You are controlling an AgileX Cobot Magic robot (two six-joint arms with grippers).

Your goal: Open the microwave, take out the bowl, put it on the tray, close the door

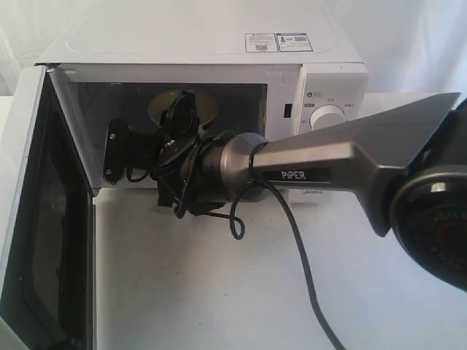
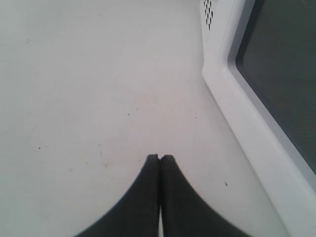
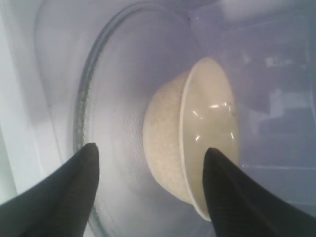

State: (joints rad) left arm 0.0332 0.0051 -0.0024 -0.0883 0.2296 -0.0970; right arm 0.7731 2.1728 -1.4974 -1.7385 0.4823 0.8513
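My left gripper (image 2: 159, 159) hangs over the bare counter (image 2: 74, 74) with its fingers pressed together, and the open door (image 2: 266, 128) stands just beside it. My right gripper (image 3: 150, 153) is inside the microwave (image 1: 219, 44), its 2 fingers spread wide. The bowl (image 3: 168, 133) sits on the glass turntable (image 3: 113, 89) straight ahead of that gripper, between the fingertips, and I cannot tell whether either fingertip touches it.
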